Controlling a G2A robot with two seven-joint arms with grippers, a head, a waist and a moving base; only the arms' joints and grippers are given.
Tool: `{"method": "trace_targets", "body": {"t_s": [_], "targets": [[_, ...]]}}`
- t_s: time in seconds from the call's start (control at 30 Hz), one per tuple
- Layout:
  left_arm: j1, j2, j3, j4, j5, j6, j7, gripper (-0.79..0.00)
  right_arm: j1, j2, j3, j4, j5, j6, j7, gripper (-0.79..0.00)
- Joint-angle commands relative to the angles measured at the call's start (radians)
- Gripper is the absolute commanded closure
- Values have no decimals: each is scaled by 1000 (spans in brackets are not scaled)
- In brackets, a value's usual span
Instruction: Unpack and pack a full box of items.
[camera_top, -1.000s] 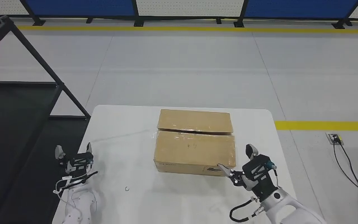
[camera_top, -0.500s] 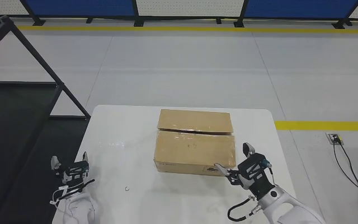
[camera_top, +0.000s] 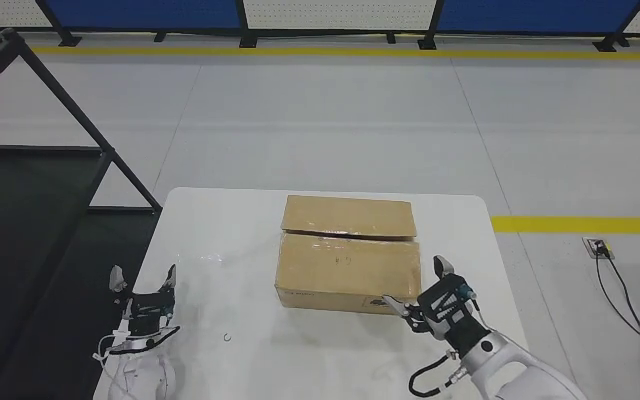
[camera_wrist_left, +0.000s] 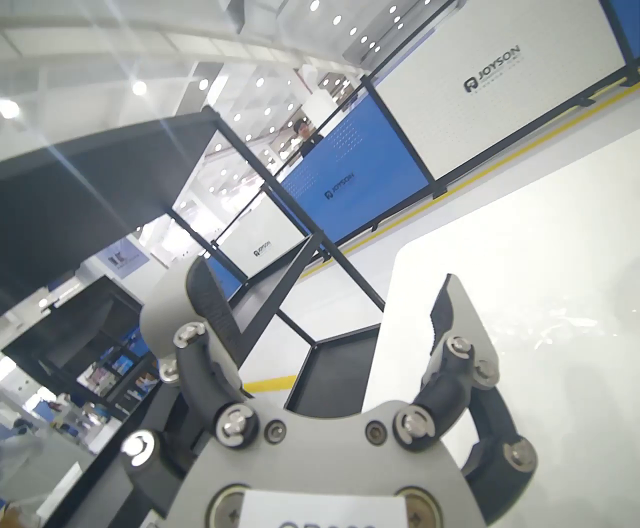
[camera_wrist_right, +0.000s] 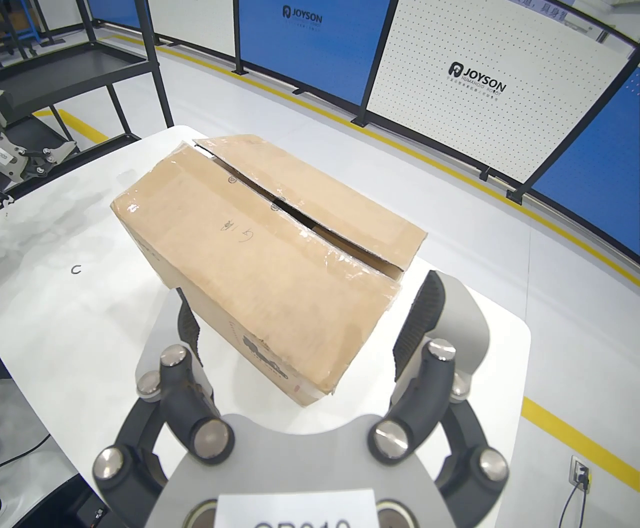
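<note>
A brown cardboard box (camera_top: 347, 253) (camera_wrist_right: 265, 250) lies in the middle of the white table (camera_top: 220, 250), its two top flaps folded down with a narrow slit between them. My right gripper (camera_top: 420, 290) (camera_wrist_right: 305, 310) stands open at the box's near right corner, the corner between its fingers without touching. My left gripper (camera_top: 143, 284) (camera_wrist_left: 330, 295) is open and holds nothing, at the table's near left edge, far from the box.
A small dark ring (camera_top: 229, 336) (camera_wrist_right: 76, 269) lies on the table left of the box's front. A black metal rack (camera_top: 50, 200) (camera_wrist_left: 125, 200) stands off the table's left side. Yellow floor lines (camera_top: 565, 224) run beyond the table.
My left gripper dropped back toward the table's near left corner, then came slightly rightward over the edge. My right gripper crept a little closer to the box's corner.
</note>
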Motion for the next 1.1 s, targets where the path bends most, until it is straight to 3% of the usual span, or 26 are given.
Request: {"method": "trace_targets", "body": {"t_s": [0.0,0.2,0.37,0.53,0.7,0.87,1.0,1.07], "targets": [[-1,0,0,1,-8,2,-1,-785,0,0,0,0,0,0,0,-785],[-1,-1,6,-12,-9,-15,4,-785,-1,-1,-2,2,13,-3,-8,-785],[31,7,-13,-165,-38,-176,-35,-785,41,4,35,70,136,-104,-20,-785],[82,20,-44,-323,-27,-350,-104,-785,108,15,107,164,362,-265,1,-785],[127,27,-65,-442,-86,-506,-172,-785,164,27,152,231,515,-347,52,-785],[153,35,-100,-517,-211,-702,-280,-785,205,39,167,291,661,-433,109,-785],[142,45,-150,-540,-362,-889,-427,-785,236,50,185,355,804,-484,172,-785],[140,46,-155,-542,-365,-899,-439,-785,236,50,185,355,804,-484,172,-785]]}}
